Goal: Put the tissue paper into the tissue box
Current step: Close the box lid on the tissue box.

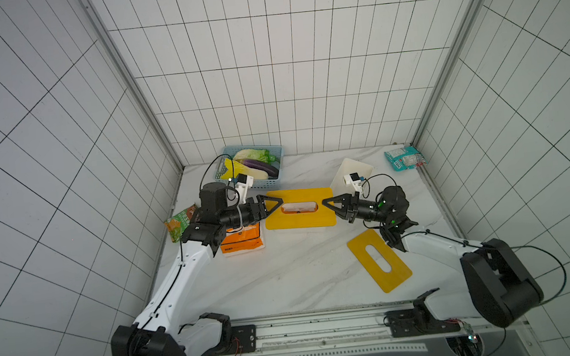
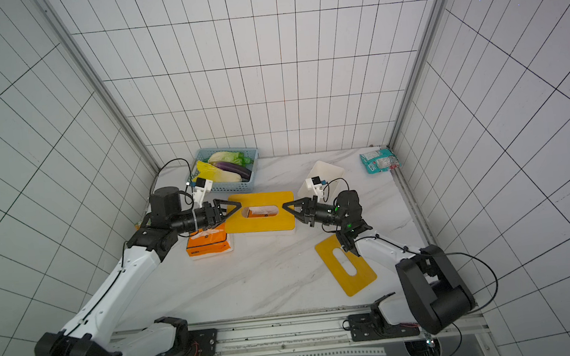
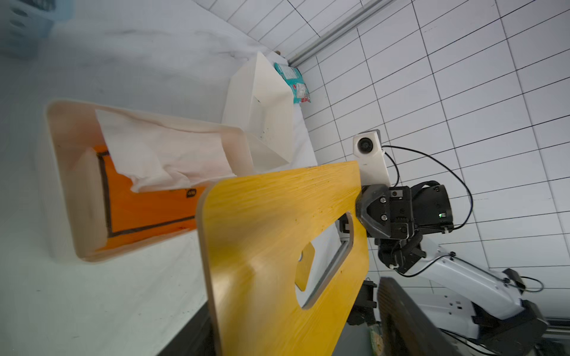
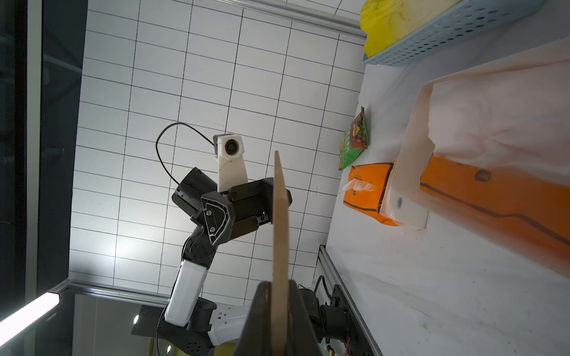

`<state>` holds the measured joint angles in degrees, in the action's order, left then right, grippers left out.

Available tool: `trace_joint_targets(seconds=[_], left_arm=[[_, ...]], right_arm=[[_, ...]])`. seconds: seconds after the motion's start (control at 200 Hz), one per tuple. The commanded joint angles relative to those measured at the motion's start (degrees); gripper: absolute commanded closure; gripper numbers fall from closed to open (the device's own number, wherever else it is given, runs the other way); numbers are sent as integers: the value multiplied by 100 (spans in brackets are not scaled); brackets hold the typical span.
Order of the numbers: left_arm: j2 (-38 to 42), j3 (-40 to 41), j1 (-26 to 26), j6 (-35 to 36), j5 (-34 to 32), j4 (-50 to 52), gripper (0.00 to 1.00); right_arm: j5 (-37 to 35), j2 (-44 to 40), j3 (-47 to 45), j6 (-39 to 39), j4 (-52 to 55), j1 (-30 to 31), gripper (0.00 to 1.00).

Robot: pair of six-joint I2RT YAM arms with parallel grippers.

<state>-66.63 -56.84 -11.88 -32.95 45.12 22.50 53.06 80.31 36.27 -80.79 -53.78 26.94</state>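
The white tissue box (image 3: pixel 61 185) stands open mid-table, with an orange pack of tissue paper (image 3: pixel 148 215) inside and a white sheet (image 3: pixel 166 154) pulled up from it. A yellow slotted lid (image 1: pixel 300 220) hovers level above the box in both top views, and the pack shows through its slot (image 2: pixel 260 212). My right gripper (image 4: pixel 279 296) is shut on the lid's right end (image 1: pixel 329 204). My left gripper (image 1: pixel 275 203) is open around the lid's left end, and one of its fingers (image 3: pixel 401 314) stands off the lid's face.
A second orange tissue pack (image 1: pixel 243 241) lies left of the box, under my left arm. Another yellow lid (image 1: pixel 379 260) lies front right, and an empty white box (image 1: pixel 354 170) stands behind. At the edges are a blue vegetable basket (image 1: pixel 274 151), a green snack bag (image 1: pixel 179 223) and a teal packet (image 1: pixel 404 158).
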Motion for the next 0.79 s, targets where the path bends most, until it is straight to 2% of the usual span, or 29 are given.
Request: trace_joint_targets(seconds=[0.0,0.16,0.43,0.79], left_arm=[[-132,-553,37,841,-1446,619,11],[-683,-1316,19,1254,-2272,1077,6],[-1540,-1820,-166,1768,-2713,1431,5],[-2166,-1734,-188,1801,-2386,1555,7]], right_arm=[[311,488,390,8,-122,-271,100],[370,1083,824,-27,-171,-576,100],[479,1947,1429,14,-89,-653,100],[500,2547,1567,172,79,-661,100]])
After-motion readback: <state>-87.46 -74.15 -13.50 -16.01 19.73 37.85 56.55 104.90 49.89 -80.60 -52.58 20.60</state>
